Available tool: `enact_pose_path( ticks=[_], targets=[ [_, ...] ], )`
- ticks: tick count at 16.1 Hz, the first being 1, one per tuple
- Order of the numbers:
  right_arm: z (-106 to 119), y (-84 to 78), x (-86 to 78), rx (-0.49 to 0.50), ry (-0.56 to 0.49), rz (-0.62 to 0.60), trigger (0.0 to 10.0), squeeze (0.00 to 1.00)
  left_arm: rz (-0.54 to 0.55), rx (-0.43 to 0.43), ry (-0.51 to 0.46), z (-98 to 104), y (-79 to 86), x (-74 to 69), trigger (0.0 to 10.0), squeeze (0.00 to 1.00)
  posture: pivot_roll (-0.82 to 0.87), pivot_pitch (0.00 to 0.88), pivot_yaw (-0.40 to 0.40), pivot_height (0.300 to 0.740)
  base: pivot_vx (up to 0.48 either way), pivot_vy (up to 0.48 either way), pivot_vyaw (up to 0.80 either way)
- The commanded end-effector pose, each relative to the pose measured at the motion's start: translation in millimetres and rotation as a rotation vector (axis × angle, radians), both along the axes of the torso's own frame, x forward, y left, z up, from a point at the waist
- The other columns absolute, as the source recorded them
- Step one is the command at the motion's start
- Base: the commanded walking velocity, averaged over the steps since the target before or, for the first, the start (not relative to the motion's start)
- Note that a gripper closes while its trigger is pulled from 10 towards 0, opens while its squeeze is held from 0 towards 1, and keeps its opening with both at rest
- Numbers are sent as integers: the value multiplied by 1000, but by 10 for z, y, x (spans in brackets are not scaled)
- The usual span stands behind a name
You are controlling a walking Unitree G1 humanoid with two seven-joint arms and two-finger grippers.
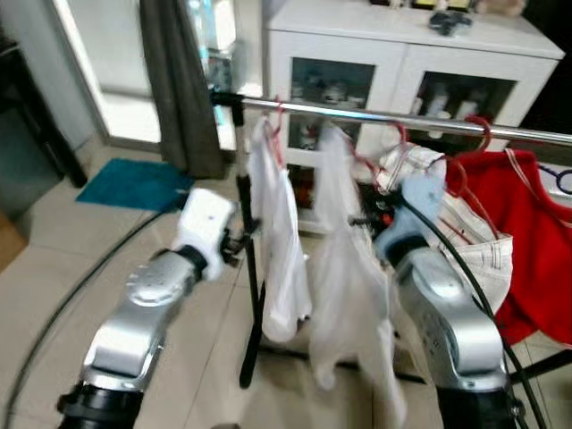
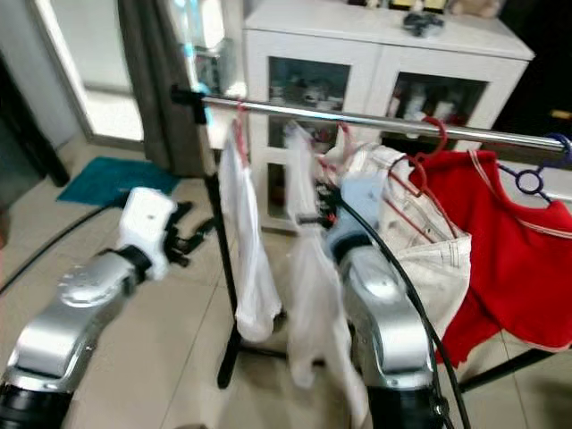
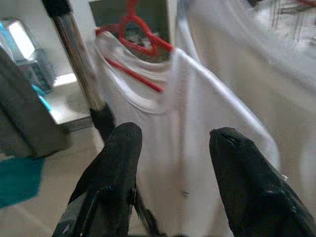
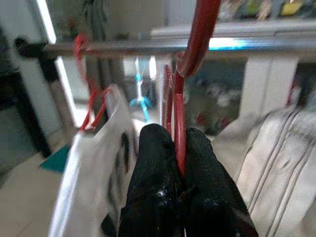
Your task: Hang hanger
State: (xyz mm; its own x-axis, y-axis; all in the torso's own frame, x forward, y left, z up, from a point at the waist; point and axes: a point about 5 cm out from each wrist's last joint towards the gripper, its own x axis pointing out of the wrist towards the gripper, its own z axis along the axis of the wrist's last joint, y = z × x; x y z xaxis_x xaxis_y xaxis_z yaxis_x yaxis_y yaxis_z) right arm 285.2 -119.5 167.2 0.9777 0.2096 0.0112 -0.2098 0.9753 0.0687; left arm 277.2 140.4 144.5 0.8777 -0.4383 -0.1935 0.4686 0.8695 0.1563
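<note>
At the rail: red hanger with white garment, hook held just under it
Right end effector: clamped tight on hanger neck
Left end effector: spread wide, nothing gripped, near white shirt

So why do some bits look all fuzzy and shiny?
Left eye view: the white shirt is smeared, and the metal rail glints. Right wrist view: the right gripper, shut on the red hanger, is sharp; the background is soft.
</note>
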Motion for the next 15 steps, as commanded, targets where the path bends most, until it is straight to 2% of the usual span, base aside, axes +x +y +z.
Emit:
enact_pose_path(
  ticks=[1, 4, 6, 9, 11, 12, 13, 15],
  targets=[
    [95, -108, 15, -17, -27, -40, 10000, 0, -73, -3, -33, 68, -125, -21, 10000, 0, 23, 0, -17, 740, 0, 0, 0],
    [206, -128, 138, -44, -33, -30, 10000, 0, -222, 0, -60, 147, -202, -115, 10000, 0, 24, 0, -22, 740, 0, 0, 0],
    [201, -126, 303, -73, 16, -11, 10000, 0, -331, 30, -47, 155, -219, -166, 10000, 0, 25, 0, -20, 740, 0, 0, 0],
    [122, -118, 553, -149, 104, 25, 10000, 0, -382, 54, -37, 172, -206, -180, 10000, 0, 26, 0, -13, 740, 0, 0, 0],
    [91, -123, 737, -147, 170, 17, 10000, 0, -405, 63, -34, 181, -207, -183, 10000, 0, 33, 0, -21, 740, 0, 0, 0],
    [86, -124, 779, -145, 185, 10, 10000, 0, -412, 63, -33, 185, -211, -187, 10000, 0, 34, 0, -22, 740, 0, 0, 0],
    [84, -92, 901, -141, 217, 13, 10000, 0, -443, 55, -30, 205, -221, -209, 10000, 0, 39, 0, -27, 740, 0, 0, 0],
    [101, -62, 1009, -137, 236, 6, 10000, 0, -461, 52, -27, 210, -217, -226, 10000, 0, 37, 0, -24, 740, 0, 0, 0]
  ],
)
